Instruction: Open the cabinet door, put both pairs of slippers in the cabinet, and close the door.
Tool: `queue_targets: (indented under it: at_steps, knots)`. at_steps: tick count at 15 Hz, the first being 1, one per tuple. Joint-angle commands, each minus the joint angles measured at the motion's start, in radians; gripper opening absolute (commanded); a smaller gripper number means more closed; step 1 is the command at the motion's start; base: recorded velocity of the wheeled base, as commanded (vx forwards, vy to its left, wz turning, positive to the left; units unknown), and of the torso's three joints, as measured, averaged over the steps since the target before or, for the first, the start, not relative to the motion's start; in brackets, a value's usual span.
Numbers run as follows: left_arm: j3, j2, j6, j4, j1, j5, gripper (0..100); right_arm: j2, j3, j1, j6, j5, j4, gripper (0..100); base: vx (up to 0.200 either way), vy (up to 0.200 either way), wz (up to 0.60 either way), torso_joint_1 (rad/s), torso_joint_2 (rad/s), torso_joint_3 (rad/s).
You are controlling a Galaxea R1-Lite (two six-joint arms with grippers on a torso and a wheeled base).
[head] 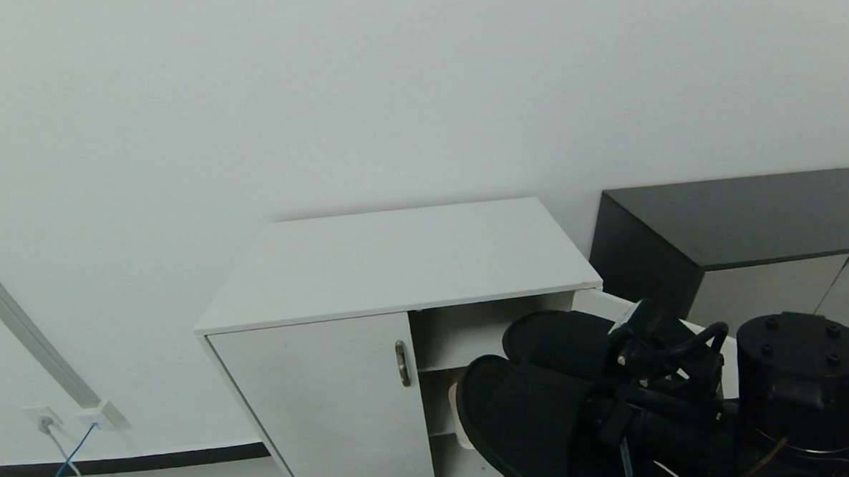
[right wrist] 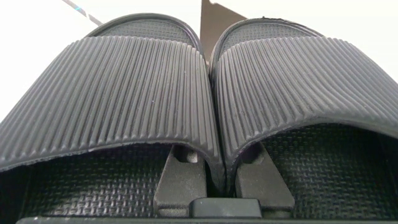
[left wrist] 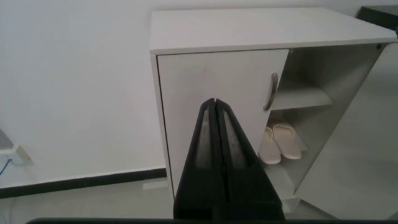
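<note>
- Nearest the robot, on its right side, the right tool (right wrist: 221,171) is clamped on the black slippers (right wrist: 155,93). One finger lies under each strap, and the pair's two touching inner walls are pinched between them.
- Held this way, the black slippers sit side by side with their toes pointing away from the tool toward the cabinet (head: 397,261). They hang off the floor in front of the cabinet's open right-hand bay, not inside it.
- On the robot's left, the left tool (left wrist: 214,107) has its two fingers pressed together with nothing between them. It is held out facing the closed left door (head: 317,401), clear of the panel.
- That door's handle (head: 402,363) stands upright at its right edge, next to the open bay.
- At the cabinet's right front corner, the right door (head: 603,301) stands swung out, partly hidden behind the black slippers.
- Inside the bay, a shelf (left wrist: 301,96) crosses the upper part. Below it, the white slippers (left wrist: 281,142) lie flat and side by side on the lower board, close to its left edge and just beside the closed door's edge. They are well apart from both tools.
- Farther back, a dark counter (head: 739,217) stands just right of the cabinet against the white wall (head: 418,88).
- Low on the wall to the left is a socket (head: 42,420) with cables hanging from it.
</note>
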Motion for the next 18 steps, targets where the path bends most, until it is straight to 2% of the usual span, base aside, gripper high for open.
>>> queue_targets:
  at_steps: [1,10,18]
  knots:
    - [0.0,0.001,0.0,0.0,0.0,0.0,0,0.0,0.0,0.002,0.001,0.0,0.0,0,0.0,0.0,0.0,-0.227,0.55,0.32]
    - [0.0,0.001,0.0,0.0,0.0,0.0,0,0.0,0.005,0.005,-0.013,0.0,0.0,0,0.0,0.0,0.0,-0.203,0.53,0.325]
    - [0.0,0.001,0.0,0.0,0.0,0.0,0,0.002,0.005,0.004,-0.013,0.002,-0.002,0,0.0,0.0,0.0,-0.149,0.48,0.329]
